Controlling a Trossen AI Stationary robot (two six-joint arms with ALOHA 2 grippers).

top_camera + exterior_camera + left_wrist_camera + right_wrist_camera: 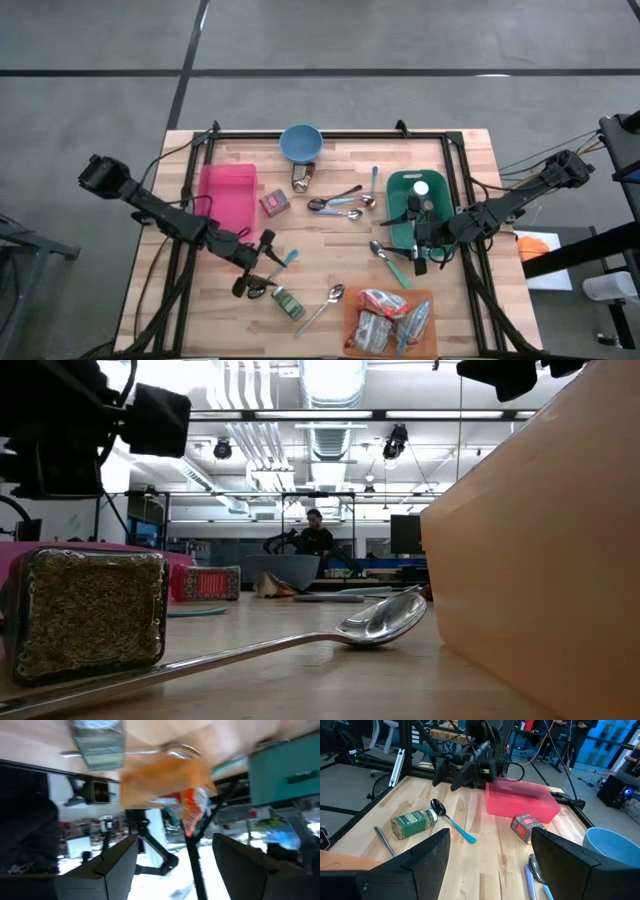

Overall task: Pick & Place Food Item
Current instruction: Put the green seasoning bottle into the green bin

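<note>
Several food packets (385, 318) lie in an orange tray (352, 338) at the near right. A green spice jar (288, 303) lies on its side on the table, with a silver spoon (325, 305) beside it. My left gripper (262, 280) stands open just left of the jar, nothing between its fingers; its wrist view looks over the jar (97, 742) toward the tray (160, 780) and a packet (192, 807). My right gripper (412, 235) hangs open over the green tray (400, 185), holding nothing.
A pink tray (228, 192) sits at the left, a blue bowl (300, 142) at the far edge, a red box (274, 203) and more spoons (340, 202) mid-table. A blue-handled spoon (452, 822) lies by the jar (412, 824). A person sits in the room behind.
</note>
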